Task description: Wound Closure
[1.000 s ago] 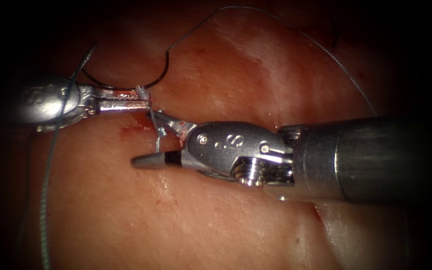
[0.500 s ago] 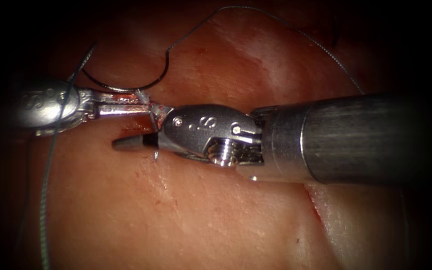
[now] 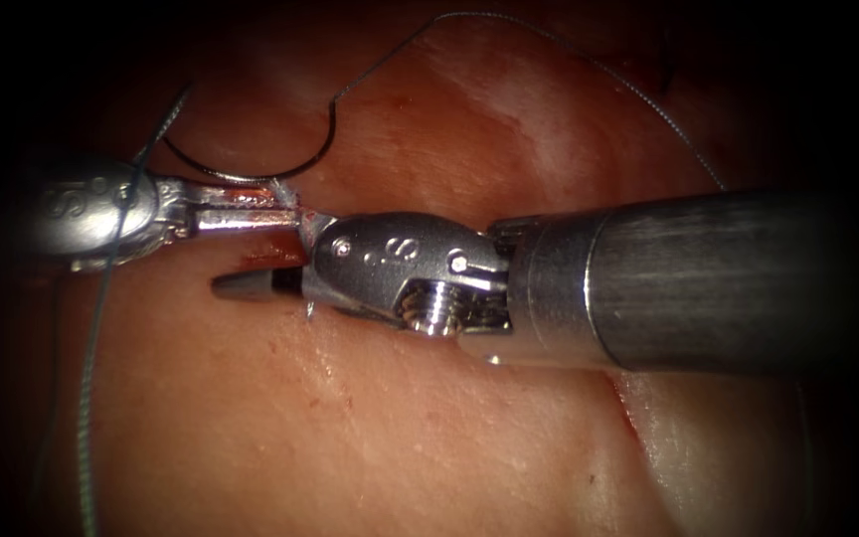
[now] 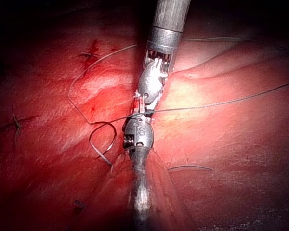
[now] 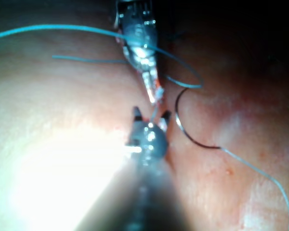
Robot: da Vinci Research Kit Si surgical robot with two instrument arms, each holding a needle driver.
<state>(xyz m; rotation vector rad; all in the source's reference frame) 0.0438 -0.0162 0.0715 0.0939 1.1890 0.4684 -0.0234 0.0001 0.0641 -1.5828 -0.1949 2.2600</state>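
**A:** Endoscope view?
**B:** Your left tool (image 3: 285, 206) clamps the thread (image 3: 84, 398); your right tool (image 3: 275, 254) gapes, straddling it. The needle (image 3: 251, 171) lies free on the tissue (image 3: 400, 428).
**A:** Right wrist view?
**B:** The strand between the jaws is blurred.

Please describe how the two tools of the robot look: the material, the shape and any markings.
Both are bare silver metal. The right pincer sits on a rounded wrist stamped with an "S", with a threaded screw beneath, on a thick, dull grey cylindrical shaft. The left pincer is slim and straight, behind it a rounded shiny wrist with stamped characters.
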